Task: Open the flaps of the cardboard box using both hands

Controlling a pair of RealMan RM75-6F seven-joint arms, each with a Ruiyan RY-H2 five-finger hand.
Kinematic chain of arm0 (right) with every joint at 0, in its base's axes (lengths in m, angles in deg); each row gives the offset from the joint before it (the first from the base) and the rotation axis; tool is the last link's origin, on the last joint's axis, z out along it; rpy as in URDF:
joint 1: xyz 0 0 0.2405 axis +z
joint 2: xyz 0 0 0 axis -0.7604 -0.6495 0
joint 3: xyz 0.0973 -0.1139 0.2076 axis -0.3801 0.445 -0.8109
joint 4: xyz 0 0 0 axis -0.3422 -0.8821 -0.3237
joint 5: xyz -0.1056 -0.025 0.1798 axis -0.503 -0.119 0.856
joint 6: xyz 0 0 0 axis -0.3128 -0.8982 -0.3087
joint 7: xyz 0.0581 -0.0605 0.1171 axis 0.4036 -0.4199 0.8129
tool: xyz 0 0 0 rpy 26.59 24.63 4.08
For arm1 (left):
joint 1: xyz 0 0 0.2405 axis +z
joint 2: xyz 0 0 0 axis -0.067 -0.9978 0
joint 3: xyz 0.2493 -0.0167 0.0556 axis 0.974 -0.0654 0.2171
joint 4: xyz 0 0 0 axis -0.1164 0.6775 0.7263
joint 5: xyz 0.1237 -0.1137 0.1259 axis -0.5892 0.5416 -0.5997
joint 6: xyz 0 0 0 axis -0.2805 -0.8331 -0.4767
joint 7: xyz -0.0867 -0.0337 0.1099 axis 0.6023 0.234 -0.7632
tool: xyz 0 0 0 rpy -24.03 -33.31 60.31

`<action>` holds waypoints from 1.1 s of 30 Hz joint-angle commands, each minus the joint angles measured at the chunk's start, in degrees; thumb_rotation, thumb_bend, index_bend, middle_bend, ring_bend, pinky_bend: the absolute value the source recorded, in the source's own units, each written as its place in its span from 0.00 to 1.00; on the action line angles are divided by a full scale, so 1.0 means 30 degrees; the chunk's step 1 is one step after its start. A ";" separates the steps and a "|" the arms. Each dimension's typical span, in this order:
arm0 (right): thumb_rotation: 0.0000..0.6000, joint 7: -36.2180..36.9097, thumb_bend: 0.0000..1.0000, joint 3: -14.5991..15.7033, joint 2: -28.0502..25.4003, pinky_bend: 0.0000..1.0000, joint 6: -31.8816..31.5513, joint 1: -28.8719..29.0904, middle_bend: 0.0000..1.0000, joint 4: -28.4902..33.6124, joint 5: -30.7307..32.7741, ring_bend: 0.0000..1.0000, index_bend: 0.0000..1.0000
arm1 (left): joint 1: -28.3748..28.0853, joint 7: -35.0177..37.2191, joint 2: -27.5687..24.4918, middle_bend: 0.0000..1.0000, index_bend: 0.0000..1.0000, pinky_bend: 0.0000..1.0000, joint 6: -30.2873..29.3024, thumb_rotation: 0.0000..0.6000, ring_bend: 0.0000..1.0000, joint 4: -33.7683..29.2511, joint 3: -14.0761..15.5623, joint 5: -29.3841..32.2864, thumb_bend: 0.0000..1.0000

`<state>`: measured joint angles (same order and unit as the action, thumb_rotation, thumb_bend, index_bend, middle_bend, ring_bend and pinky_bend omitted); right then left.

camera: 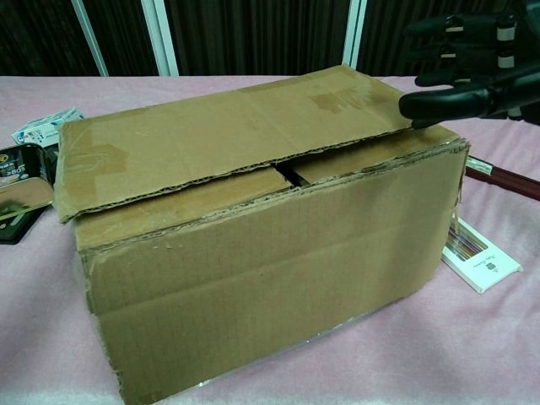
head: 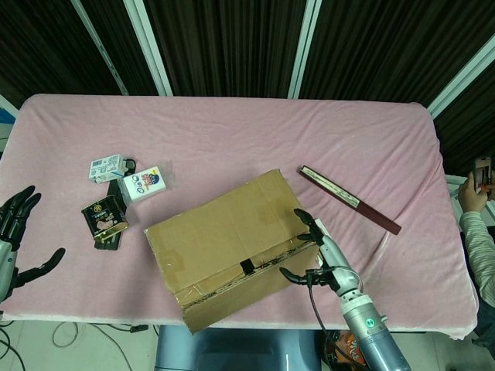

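The right robot hand hovers with its fingers spread and empty, right at the near right corner of the cardboard box; from the chest view its thumb lies level with the edge of the top flap, close to it, though whether it touches cannot be told. That flap lies just to this hand's left, its free edge running along the box's long axis, which sits skewed on the pink tabletop, rising away to the right. The flap is not yet lifted; a narrow gap shows beneath its edge.

The left robot hand hangs open too, fingers apart, at the tabletop's left edge, well apart from the box. So the right hand is far the nearer, and the left would have to travel rightward across the tabletop to reach the box's other end.

Beyond the right hand lie a flat white box of pencils and a long dark flat case. Between the left hand and the box sit a dark tin and two small cartons.
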<state>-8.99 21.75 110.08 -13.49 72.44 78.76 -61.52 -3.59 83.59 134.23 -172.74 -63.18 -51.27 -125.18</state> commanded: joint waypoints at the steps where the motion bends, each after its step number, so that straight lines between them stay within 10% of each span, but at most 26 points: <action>1: 1.00 -0.0521 0.29 0.0356 0.0662 0.21 -0.0458 -0.0002 0.00 0.0000 0.0180 0.00 0.00 | 0.0009 0.0055 -0.0018 0.01 0.00 0.15 0.0016 1.00 0.04 -0.0002 -0.0032 0.0030 0.21; 33: 1.00 -0.1264 0.29 0.0410 0.4686 0.21 -0.1288 0.0131 0.00 0.0000 0.0279 0.00 0.00 | 0.0086 0.0167 -0.0075 0.01 0.00 0.15 0.0182 1.00 0.04 -0.0223 -0.0197 -0.0230 0.21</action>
<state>-12.82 23.19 123.83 -17.31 72.71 78.76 -60.82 -3.34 84.08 134.01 -172.20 -63.84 -51.85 -125.88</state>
